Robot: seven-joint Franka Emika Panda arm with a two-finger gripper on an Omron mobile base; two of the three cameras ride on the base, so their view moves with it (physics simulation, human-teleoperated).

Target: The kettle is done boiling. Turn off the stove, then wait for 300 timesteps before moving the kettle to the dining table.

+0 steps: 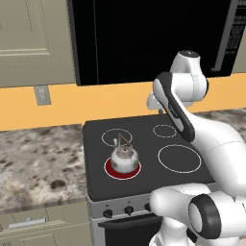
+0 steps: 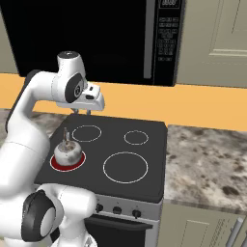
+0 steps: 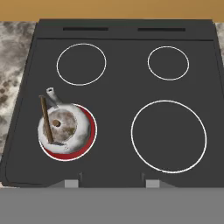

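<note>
The small silver kettle [image 1: 124,157] [image 2: 66,151] [image 3: 62,126] stands upright on the front left burner of the black stove [image 1: 149,144] [image 2: 111,140] [image 3: 118,87]. That burner ring glows red. Black knobs [image 1: 129,210] [image 2: 117,210] line the grey front panel. My gripper [image 1: 160,110] [image 2: 82,112] [image 3: 112,183] hangs high over the front middle of the cooktop, pointing down and towards the back, well apart from the kettle. Its fingers are open with nothing between them. The dining table is out of view.
A black microwave [image 1: 144,38] [image 2: 87,34] hangs over the stove, close above my arm. Marble counters flank the stove on the left [image 1: 38,158] and the right [image 2: 207,164]. An orange backsplash with a wall socket [image 1: 42,95] runs behind.
</note>
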